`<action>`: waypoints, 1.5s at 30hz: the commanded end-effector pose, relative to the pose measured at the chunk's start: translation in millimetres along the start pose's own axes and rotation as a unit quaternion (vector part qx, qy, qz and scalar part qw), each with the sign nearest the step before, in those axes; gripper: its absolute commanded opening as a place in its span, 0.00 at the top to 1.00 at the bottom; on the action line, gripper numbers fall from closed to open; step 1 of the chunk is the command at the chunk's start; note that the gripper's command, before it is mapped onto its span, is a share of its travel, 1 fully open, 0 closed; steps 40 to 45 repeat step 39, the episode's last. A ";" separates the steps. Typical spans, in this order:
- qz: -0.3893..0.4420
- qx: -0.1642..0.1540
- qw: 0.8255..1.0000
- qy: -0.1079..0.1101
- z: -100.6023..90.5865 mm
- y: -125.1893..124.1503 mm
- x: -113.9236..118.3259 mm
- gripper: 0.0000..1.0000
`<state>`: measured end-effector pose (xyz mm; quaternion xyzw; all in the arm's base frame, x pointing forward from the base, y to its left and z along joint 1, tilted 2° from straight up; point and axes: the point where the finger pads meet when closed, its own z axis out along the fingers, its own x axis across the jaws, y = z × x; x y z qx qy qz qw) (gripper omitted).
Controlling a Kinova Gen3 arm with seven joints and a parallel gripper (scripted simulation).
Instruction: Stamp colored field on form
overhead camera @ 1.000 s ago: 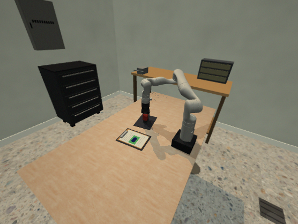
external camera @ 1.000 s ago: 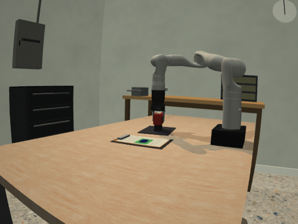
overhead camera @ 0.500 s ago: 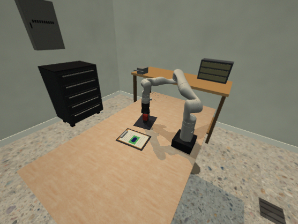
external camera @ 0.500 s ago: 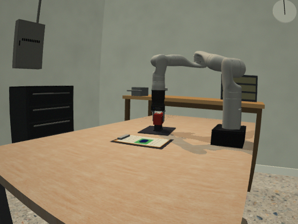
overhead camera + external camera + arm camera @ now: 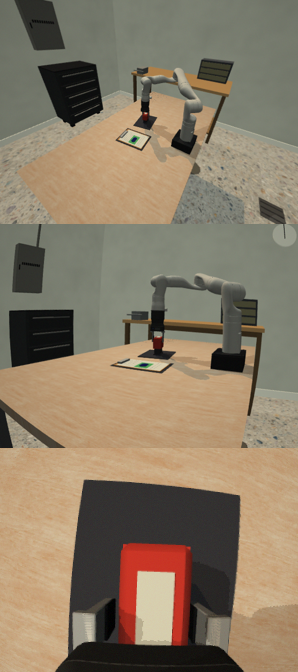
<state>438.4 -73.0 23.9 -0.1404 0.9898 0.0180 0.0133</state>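
Red stamp (image 5: 145, 116) (image 5: 158, 342) (image 5: 155, 593), upright on dark mat (image 5: 138, 124) (image 5: 170, 355) (image 5: 150, 513), upper centre of the top view.
My claw (image 5: 145, 113) (image 5: 158, 339) (image 5: 150, 614): spread, fingers apart from its sides; green field (image 5: 131, 142) (image 5: 138, 366), centre, bears a dark blue mark.

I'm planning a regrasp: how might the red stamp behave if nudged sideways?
The red stamp would probably tip rather than roll: it stands upright, with flat faces. Its block looks wider than its dark foot, so it may topple fairly easily.

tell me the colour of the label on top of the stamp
Cream, set in the stamp's red top; the wrist view shows it best.
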 end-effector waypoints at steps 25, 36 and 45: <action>0.000 0.008 1.000 -0.001 -69.7 -4.9 -0.1 0.00; 0.000 0.008 1.000 -0.001 -69.7 -4.9 -0.1 0.00; 0.000 0.008 1.000 -0.001 -69.7 -4.9 -0.1 0.00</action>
